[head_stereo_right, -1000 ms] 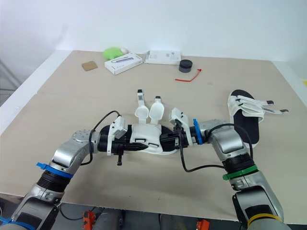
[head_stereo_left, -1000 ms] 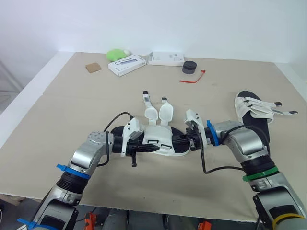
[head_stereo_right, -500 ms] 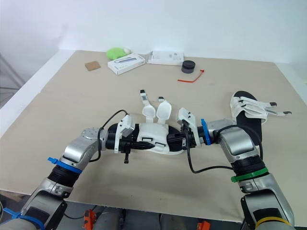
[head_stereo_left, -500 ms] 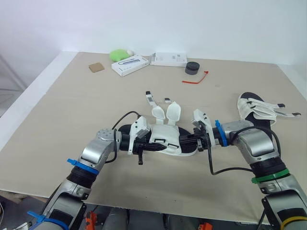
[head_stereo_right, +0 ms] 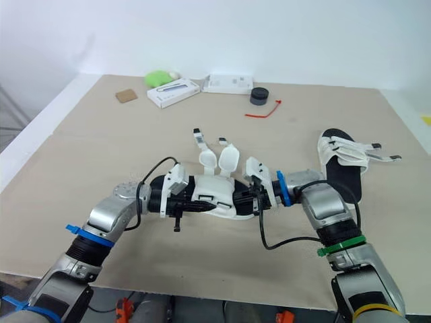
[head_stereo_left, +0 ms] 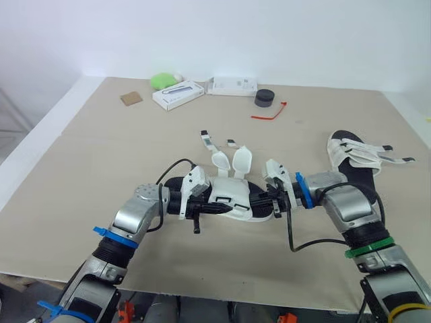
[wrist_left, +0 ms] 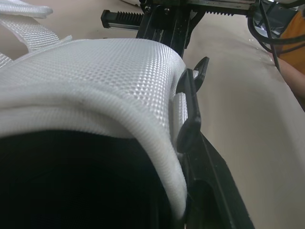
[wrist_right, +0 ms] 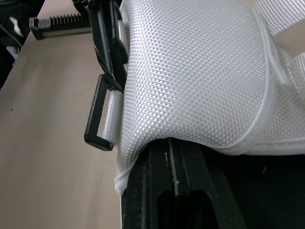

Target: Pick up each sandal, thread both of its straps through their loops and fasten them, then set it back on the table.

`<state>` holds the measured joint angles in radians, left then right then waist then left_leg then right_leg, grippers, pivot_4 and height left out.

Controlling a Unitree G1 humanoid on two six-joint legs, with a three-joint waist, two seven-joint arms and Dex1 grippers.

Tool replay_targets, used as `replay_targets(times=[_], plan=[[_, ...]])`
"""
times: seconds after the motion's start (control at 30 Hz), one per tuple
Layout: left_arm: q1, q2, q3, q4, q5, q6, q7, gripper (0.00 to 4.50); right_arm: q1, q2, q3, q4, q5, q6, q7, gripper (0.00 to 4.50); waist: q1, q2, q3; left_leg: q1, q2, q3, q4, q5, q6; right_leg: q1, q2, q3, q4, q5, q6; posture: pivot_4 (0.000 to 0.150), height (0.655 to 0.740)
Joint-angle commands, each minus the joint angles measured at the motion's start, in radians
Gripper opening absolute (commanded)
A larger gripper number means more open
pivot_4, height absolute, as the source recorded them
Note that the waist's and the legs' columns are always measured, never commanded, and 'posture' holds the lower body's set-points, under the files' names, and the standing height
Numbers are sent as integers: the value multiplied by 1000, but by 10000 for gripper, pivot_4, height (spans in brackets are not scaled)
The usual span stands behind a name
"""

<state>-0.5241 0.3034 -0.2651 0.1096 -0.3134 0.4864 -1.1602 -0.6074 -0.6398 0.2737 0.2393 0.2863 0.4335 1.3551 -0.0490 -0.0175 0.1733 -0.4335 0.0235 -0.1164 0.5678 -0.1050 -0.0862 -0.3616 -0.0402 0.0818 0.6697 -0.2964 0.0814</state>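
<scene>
Now the sandal (head_stereo_left: 232, 195) is mid-table, a gripper at either side — left gripper (head_stereo_left: 210, 207) closed at the loops on its white upper, right gripper (head_stereo_left: 264, 200) shut with its fingers in under the upper. Light, I'd judge, with a firm sole but floppy straps (head_stereo_left: 240, 161) — better gripped near their tips to feed the black loop (wrist_right: 102, 114).

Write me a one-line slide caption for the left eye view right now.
Left fingers and right fingers hold the open-strapped sandal between them; second sandal lies on table.
</scene>
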Motion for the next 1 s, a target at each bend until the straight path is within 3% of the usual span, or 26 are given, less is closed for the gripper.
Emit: replay_targets(times=[0.03, 0.47, 0.5, 0.53, 0.57, 0.6, 0.7, 0.8, 1.0], plan=[[22, 5, -14, -49, -38, 22, -26, 0, 32, 14, 70, 79, -73, 0, 5, 295, 0, 0, 0, 1, 0, 0, 0, 0, 0, 1, 0, 0, 0, 0, 0, 1500, 7400], [32, 75, 32, -77, -23, -19, -8, 0, -6, 32, 54, 126, -86, -19, 22, 295, -8, 0, 0, 7, 7, 0, -2, -4, -2, 6, 6, -1, 0, -3, -6, 1500, 7400], [30, 77, 40, -76, -25, -20, 0, 7099, -8, 33, 53, 128, -86, -20, 22, 0, -8, 0, 0, 7, 7, 0, -2, -4, -2, 6, 6, -1, 0, -3, -6, 1500, 7400], [29, 79, 45, -74, -28, -20, 4, 10159, -9, 34, 53, 130, -86, -20, 22, 0, -8, 0, 0, 7, 7, 0, -2, -4, -2, 6, 6, -1, 0, -3, -6, 1500, 7400], [29, 88, 49, -85, -46, -2, -4, 17123, -11, 36, 54, 131, -86, -21, 22, 0, -8, 0, 0, 7, 7, 0, -2, -4, -2, 6, 6, -1, 0, -2, -6, 1500, 7400], [31, 94, 52, -93, -53, 0, -5, 19112, -12, 37, 54, 132, -87, -23, 23, 0, -8, 0, 0, 7, 7, 0, -2, -3, -2, 6, 6, -1, 0, -3, -7, 1500, 7400], [35, 115, 74, -112, -72, 7, -4, 36517, -15, 40, 57, 135, -89, -27, 23, 0, -8, 0, 0, 7, 7, 0, 0, -3, -2, 7, 5, -1, 0, -3, -9, 1500, 7400], [36, 145, 104, -137, -105, 31, -13, 44593, -20, 44, 58, 142, -91, -31, 22, 0, -8, 0, 0, 7, 7, 0, 0, -3, -2, 7, 5, 0, 0, -3, -9, 1500, 7400], [16, 301, 236, -218, -373, 353, -98, 44593, -35, 55, 60, 156, -96, -40, 24, 0, -16, -2, 1, 8, 8, 0, 0, -3, -2, 6, 6, -1, 0, -3, -10, 1500, 7400]])
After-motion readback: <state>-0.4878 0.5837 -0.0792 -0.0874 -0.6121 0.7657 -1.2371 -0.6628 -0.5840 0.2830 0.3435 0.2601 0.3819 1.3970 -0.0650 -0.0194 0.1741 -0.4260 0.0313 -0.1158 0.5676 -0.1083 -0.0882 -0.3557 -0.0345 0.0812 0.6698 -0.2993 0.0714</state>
